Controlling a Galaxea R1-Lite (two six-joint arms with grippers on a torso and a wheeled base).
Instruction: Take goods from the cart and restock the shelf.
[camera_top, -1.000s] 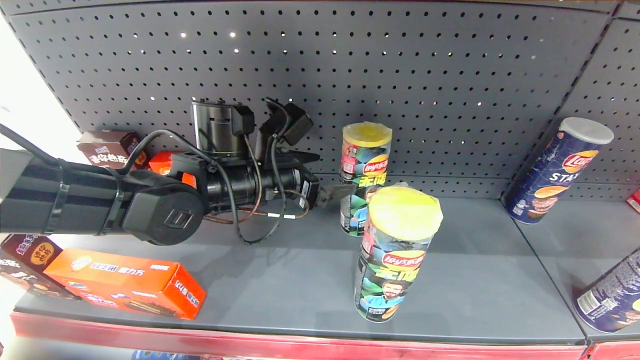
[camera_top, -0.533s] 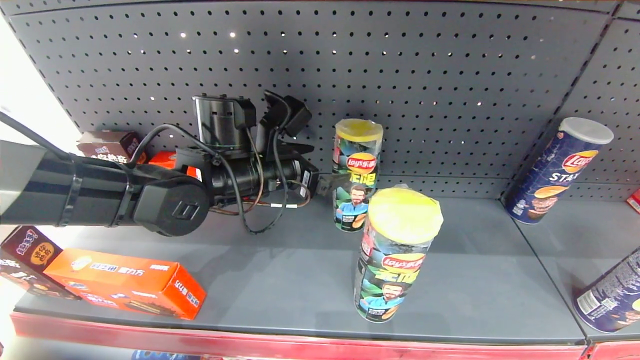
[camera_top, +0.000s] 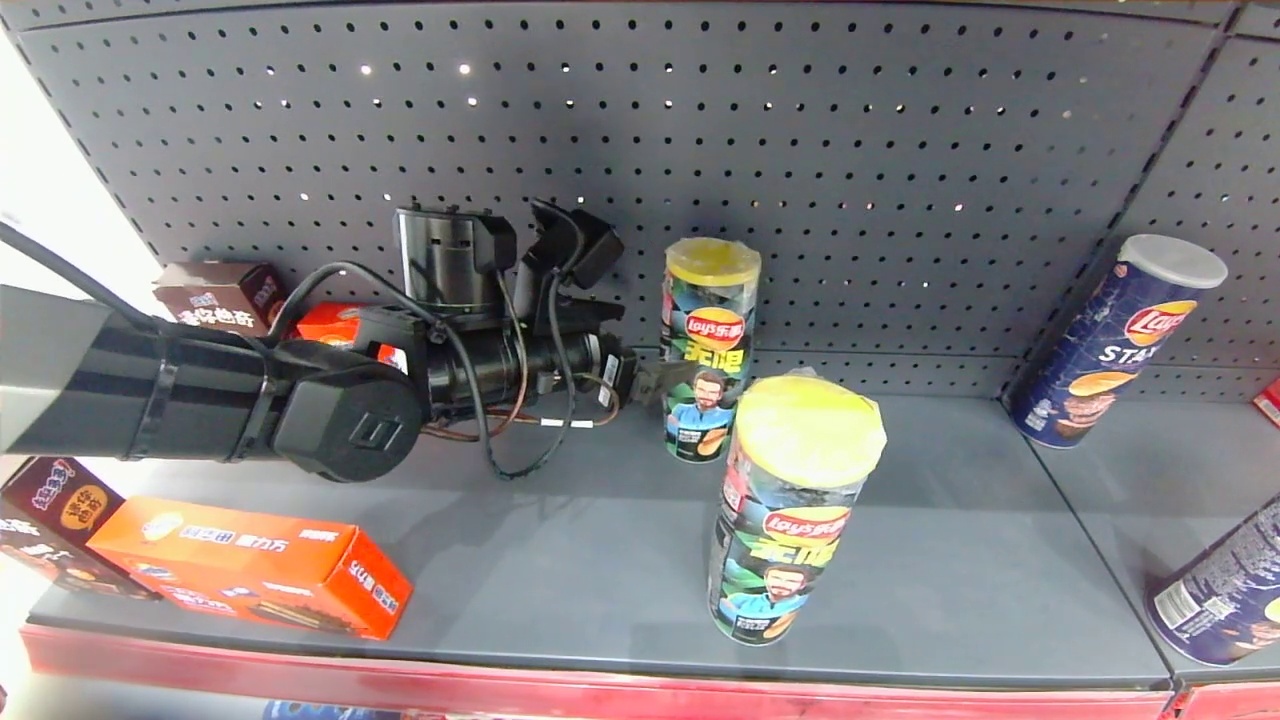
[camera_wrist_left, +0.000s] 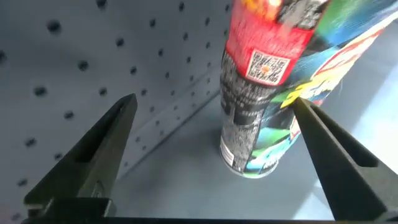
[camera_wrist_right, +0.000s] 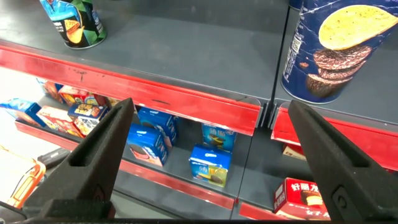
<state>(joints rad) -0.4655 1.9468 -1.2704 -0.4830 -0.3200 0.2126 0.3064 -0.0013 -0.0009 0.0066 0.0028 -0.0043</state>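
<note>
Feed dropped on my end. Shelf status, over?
Left gripper open at the rear chip can. Right gripper open, empty. That can upright on the shelf, near the pegboard. Front chip can stands apart, nearer the edge.

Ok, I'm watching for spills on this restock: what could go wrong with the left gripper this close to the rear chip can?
1. The open left gripper sits right beside the tall rear chip can; a sideways nudge could tip it.
2. If it topples forward, it may strike the front chip can, which stands nearer the front edge of the shelf and could fall off.
</note>
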